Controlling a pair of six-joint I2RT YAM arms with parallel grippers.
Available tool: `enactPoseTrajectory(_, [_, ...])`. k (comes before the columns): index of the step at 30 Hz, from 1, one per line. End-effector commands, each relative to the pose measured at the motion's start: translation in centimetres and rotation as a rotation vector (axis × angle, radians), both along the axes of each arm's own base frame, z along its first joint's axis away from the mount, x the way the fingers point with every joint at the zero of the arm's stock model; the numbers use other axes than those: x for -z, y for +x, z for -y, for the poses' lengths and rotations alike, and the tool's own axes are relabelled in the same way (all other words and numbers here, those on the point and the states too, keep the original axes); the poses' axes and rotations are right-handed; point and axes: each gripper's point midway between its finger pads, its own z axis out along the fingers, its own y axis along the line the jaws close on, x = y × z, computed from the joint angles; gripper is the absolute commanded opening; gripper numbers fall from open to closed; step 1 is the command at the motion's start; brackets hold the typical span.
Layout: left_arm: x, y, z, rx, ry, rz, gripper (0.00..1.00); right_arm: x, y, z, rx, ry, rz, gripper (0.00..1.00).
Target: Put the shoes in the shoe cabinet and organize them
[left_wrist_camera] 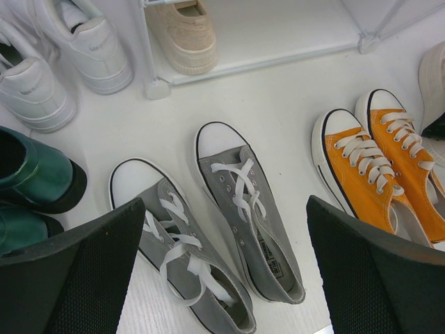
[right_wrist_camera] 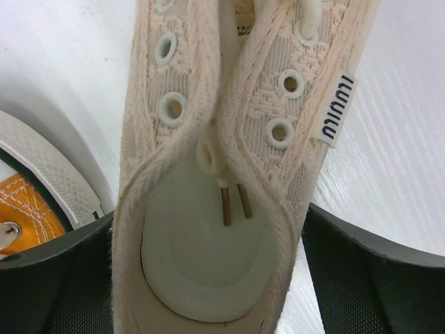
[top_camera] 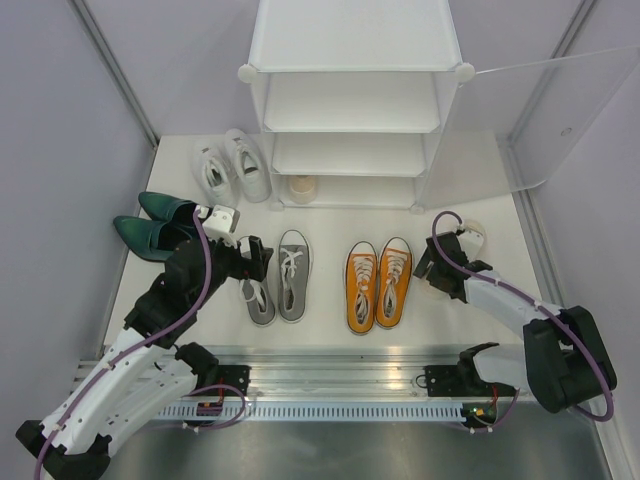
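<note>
The white shoe cabinet (top_camera: 355,60) stands at the back, its frosted door (top_camera: 565,110) swung open to the right. One cream shoe (top_camera: 302,187) sits on its bottom shelf, also in the left wrist view (left_wrist_camera: 182,31). My right gripper (top_camera: 441,264) is open round the heel of the other cream shoe (right_wrist_camera: 208,139), which lies on the table right of the orange pair (top_camera: 379,283). My left gripper (left_wrist_camera: 224,203) is open and empty, hovering over the grey pair (top_camera: 277,280). The white sneakers (top_camera: 232,166) and green shoes (top_camera: 152,224) lie at the left.
Purple walls close in the table on the left, right and back. The open door juts out over the table's back right corner. A metal rail (top_camera: 330,385) with the arm bases runs along the near edge.
</note>
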Motion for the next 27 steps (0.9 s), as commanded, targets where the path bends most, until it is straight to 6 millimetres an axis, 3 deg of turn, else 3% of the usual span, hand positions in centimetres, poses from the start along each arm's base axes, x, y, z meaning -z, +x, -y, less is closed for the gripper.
enactPoseTrajectory(1, [-1.7,-0.1,0.3,0.032,0.007,0.044,1.0,-0.2,0.4,0.8,0.062,-0.022,0.035,0.96])
enactPoseTrajectory(3, [-1.7,-0.1,0.3,0.032,0.009,0.043,1.0,-0.3,0.5,0.8,0.06,-0.022,0.042,0.93])
enactPoseTrajectory(5, [-1.7,-0.1,0.3,0.032,0.009,0.043,1.0,-0.3,0.6,0.6,0.037,-0.016,0.048,0.84])
enactPoseTrajectory(6, [-1.8,-0.1,0.3,0.032,0.008,0.044,1.0,-0.4,0.6,0.4,0.028,-0.007,0.053,0.71])
enactPoseTrajectory(9, [-1.7,0.0,0.3,0.029,0.012,0.043,1.0,-0.7,0.7,0.0,-0.001,0.01,0.069,0.48])
enactPoseTrajectory(16, [-1.9,-0.2,0.2,0.031,0.007,0.049,1.0,-3.6,1.3,-2.0,-0.101,0.102,0.171,0.15])
enactPoseTrajectory(19, [-2.0,-0.2,0.3,0.035,0.005,0.051,0.99,-5.7,1.6,-2.8,-0.152,0.117,0.238,0.06])
enactPoseTrajectory(27, [-2.0,-0.3,0.3,0.037,0.004,0.053,1.0,-11.2,1.5,-5.0,-0.24,0.144,0.38,0.01])
